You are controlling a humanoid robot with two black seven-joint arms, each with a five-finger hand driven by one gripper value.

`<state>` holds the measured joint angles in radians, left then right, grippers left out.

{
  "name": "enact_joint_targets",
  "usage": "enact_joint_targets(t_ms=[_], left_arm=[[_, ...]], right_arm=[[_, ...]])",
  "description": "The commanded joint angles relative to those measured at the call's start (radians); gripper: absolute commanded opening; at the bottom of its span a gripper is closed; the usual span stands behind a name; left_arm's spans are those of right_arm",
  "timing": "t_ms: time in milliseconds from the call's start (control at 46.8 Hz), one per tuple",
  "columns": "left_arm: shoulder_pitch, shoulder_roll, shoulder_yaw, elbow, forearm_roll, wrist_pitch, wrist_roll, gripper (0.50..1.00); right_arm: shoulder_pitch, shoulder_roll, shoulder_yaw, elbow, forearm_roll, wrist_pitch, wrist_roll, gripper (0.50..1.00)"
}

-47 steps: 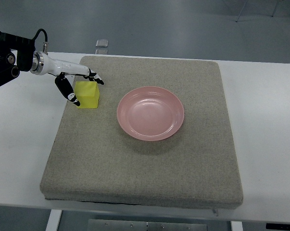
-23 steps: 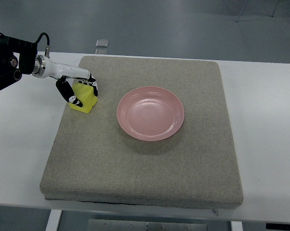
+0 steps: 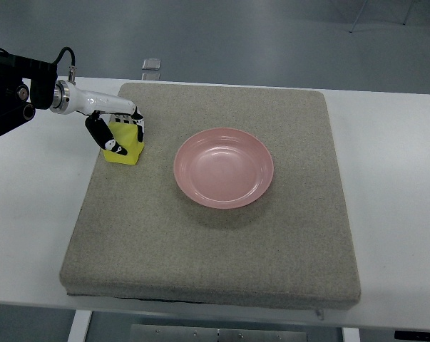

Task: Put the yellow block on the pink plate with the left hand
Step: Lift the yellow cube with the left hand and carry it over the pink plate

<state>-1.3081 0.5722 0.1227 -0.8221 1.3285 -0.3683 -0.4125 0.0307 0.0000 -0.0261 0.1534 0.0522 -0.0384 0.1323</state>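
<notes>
The left hand (image 3: pixel 118 132) comes in from the left edge on a black arm and is wrapped around the yellow block (image 3: pixel 125 145). Its dark thumb lies against the block's left face, and the other fingers (image 3: pixel 137 127) curl over the top and down the far right corner, so the block is clamped between them. Only the lower front part of the block and its top between thumb and fingers show clear of the hand.

The block sits near the far left corner of the grey mat (image 3: pixel 215 235), close to the mat's left edge. Whether its base touches the mat or is lifted just clear of it cannot be told from this steep view.

The pink plate (image 3: pixel 223 168) lies flat a little beyond the middle of the mat, to the right of the block and apart from it, with bare mat between them.

The mat rests on a white table (image 3: pixel 393 185), which shows on both sides of it. The right arm is out of view.
</notes>
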Motion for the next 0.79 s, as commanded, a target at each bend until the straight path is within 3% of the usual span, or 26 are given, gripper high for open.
enact_joint_targets(t_ms=[0,406,770], left_arm=[[-0.002,0.0,-0.002,0.0,-0.002,0.0,0.0,0.5],[-0.054,-0.017,-0.017,-0.011,-0.011,0.051,-0.002,0.5],[-0.131,-0.141,-0.017,-0.014,-0.009,0.092,0.0,0.5]], right_arm=[[0.0,0.0,0.0,0.0,0.0,-0.001,0.001,0.924],[0.0,0.0,0.0,0.0,0.0,0.0,0.0,0.924],[0.0,0.0,0.0,0.0,0.0,0.0,0.0,0.924]])
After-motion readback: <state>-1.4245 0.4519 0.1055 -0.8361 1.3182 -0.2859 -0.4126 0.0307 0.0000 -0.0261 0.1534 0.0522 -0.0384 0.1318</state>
